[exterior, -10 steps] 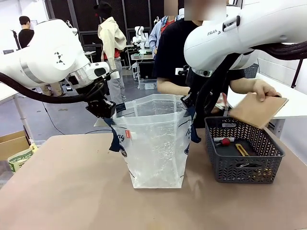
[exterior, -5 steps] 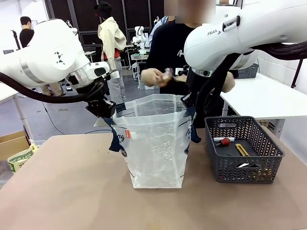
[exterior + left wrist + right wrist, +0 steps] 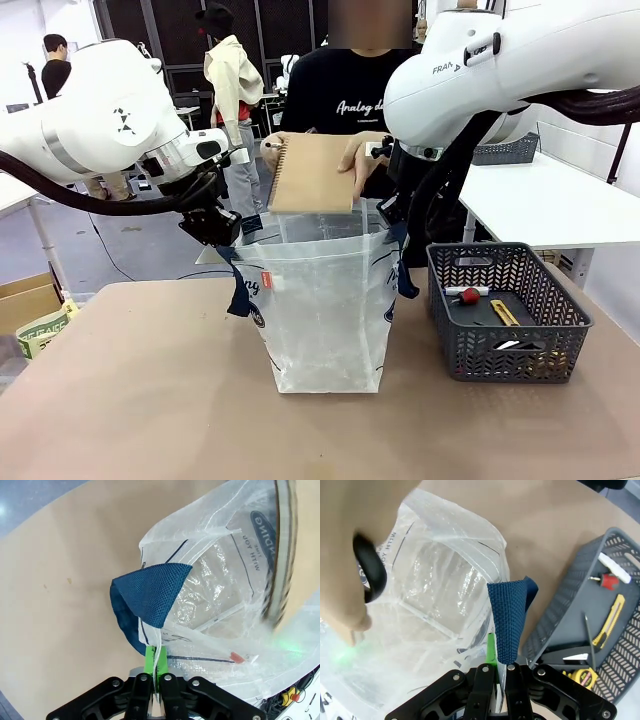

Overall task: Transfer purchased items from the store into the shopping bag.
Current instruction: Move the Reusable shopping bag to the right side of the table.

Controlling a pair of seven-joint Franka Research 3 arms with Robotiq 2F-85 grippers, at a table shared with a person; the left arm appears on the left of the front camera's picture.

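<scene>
Left gripper (image 3: 214,228): upper left of centre in the front view. In the left wrist view the left gripper (image 3: 156,666) has its jaws pinched fully together on a fold of the rim of the shopping bag (image 3: 225,595), just below the root of a navy strap (image 3: 150,592) that arches up over the pinch.

Right gripper (image 3: 392,212): right of centre in the front view, at the bag's opposite top edge. In its wrist view the right gripper (image 3: 496,669) is likewise clamped tight on the plastic rim, with the second navy strap (image 3: 510,614) standing up right above the fingers.

Shopping bag (image 3: 320,310): stands upright on the table (image 3: 130,400) at frame centre, mouth held spread between the two grips. We note a red tag (image 3: 266,279) near its upper left corner.

Above the mouth: a person's hand (image 3: 358,165) holds the flat brown packet (image 3: 312,172) upright, its lower edge at the bag opening. It has a wire spiral along its left side. In the left wrist view its edge (image 3: 280,555) is blurred, at upper right.

Basket (image 3: 510,345): on the table just right of the bag. Inside we see a red piece (image 3: 468,296) and a yellow cutter (image 3: 503,312). The right wrist view shows the basket (image 3: 560,610) at right, with the yellow cutter (image 3: 607,622) and red piece (image 3: 608,580) lying on its floor.
</scene>
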